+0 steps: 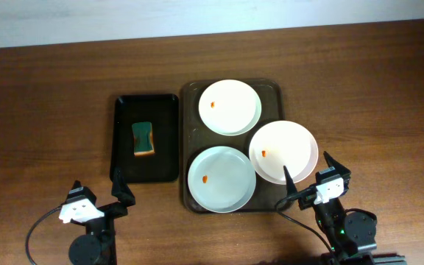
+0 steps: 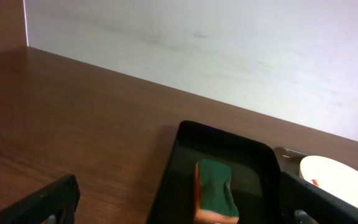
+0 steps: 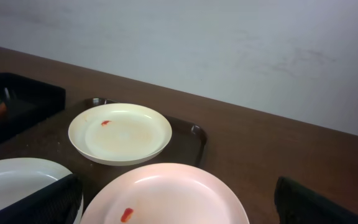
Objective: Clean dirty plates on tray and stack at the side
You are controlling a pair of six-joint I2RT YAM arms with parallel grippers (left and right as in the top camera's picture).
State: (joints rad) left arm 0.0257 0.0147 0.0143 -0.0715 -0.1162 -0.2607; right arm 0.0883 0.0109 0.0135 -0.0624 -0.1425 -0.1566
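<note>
At the left of the wooden surface [image 1: 50, 96], the left gripper [image 1: 97, 179] hovers near the front edge with its fingers spread wide, holding nothing. Just beyond it lies a narrow black tray [image 1: 122, 118] with a green and orange sponge [image 1: 144, 139] inside. Right beside that sits the larger brown tray [image 1: 191, 132], carrying three white plates. The far plate [image 1: 230, 107] lies in the tray's back half and the near plate [image 1: 221, 179] in its front half, each with a small orange speck left of centre. The third plate [image 1: 283, 151] sits farther right, overhanging the tray's right rim, its edge meeting the near plate; it also has an orange speck. At the front right, the right gripper [image 1: 306, 162] is spread open and empty, its fingertips over that plate's near edge.
</note>
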